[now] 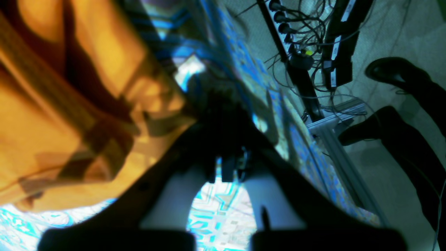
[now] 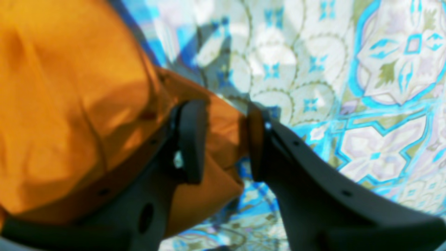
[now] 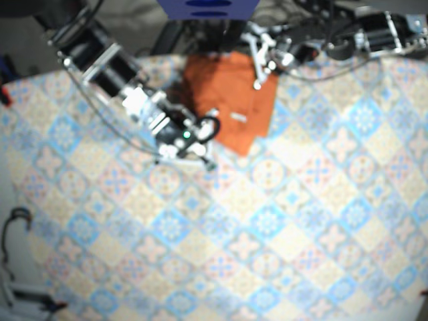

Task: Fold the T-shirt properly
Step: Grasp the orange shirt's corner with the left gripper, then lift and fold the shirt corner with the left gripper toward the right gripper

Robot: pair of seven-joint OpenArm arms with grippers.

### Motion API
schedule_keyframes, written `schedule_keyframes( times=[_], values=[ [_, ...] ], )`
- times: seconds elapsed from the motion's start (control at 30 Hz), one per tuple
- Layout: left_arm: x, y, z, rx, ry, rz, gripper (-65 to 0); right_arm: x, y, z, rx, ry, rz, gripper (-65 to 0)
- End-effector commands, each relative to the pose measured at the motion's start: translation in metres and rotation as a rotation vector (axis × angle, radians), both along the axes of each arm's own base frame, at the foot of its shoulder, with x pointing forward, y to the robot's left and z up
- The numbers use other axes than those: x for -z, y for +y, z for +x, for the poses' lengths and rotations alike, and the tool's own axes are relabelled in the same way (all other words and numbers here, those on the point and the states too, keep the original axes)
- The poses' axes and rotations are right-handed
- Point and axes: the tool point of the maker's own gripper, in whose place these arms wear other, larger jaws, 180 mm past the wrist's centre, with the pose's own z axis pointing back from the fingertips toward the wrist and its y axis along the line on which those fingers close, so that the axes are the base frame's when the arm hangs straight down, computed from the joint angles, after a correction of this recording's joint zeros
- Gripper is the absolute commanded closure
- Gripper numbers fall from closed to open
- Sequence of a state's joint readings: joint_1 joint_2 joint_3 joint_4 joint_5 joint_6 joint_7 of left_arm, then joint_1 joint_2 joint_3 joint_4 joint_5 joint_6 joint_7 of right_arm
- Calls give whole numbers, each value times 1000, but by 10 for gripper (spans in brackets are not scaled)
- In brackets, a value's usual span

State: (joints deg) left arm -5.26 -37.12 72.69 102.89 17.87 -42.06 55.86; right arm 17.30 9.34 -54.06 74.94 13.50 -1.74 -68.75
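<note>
The orange T-shirt (image 3: 231, 100) lies bunched at the far middle of the table. In the right wrist view a fold of the T-shirt (image 2: 69, 104) fills the gap between the two dark fingers (image 2: 190, 139). My right gripper (image 2: 223, 139) is partly closed on it, at the shirt's left edge (image 3: 204, 130). In the left wrist view the T-shirt (image 1: 69, 104) hangs close and blurred on the left. My left gripper (image 1: 228, 167) has its tips drawn together at the shirt's edge, at its far right side (image 3: 257, 67). The contact itself is dark.
A patterned blue and cream tablecloth (image 3: 267, 221) covers the table. Past the table's edge in the left wrist view are a power strip with cables (image 1: 289, 38), an aluminium frame (image 1: 334, 139) and a person's dark shoes (image 1: 393, 73).
</note>
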Motion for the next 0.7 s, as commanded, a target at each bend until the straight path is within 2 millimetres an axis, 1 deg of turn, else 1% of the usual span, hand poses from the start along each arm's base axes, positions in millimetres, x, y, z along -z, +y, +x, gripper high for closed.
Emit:
schedule_keyframes(
  times=[0.0,0.07,0.13,0.23,0.33,0.47,0.53,0.6,0.67],
  values=[
    [-5,7,38,-31,-152,26,0,-7,4,7,-14,-20,6,-201],
    [-6,7,42,-38,-161,26,0,-4,3,4,-24,-12,-6,-201],
    [-10,10,53,-62,-183,26,0,1,-3,1,-23,4,-29,-201],
    [-15,13,68,-85,-214,24,0,1,-5,0,-21,8,-35,-200],
    [-23,9,86,-108,-250,6,0,2,-12,-3,-16,24,-58,-200],
    [-32,11,105,-151,-290,-5,0,2,-16,-5,-13,36,-73,-200],
    [-33,11,107,-164,-284,-14,0,3,-16,-5,-14,39,-75,-200],
    [-37,10,114,-171,-290,-21,0,3,-17,-5,-15,39,-77,-200],
    [-37,12,115,-174,-289,-20,0,5,-22,-7,-12,42,-87,-200]
  ],
)
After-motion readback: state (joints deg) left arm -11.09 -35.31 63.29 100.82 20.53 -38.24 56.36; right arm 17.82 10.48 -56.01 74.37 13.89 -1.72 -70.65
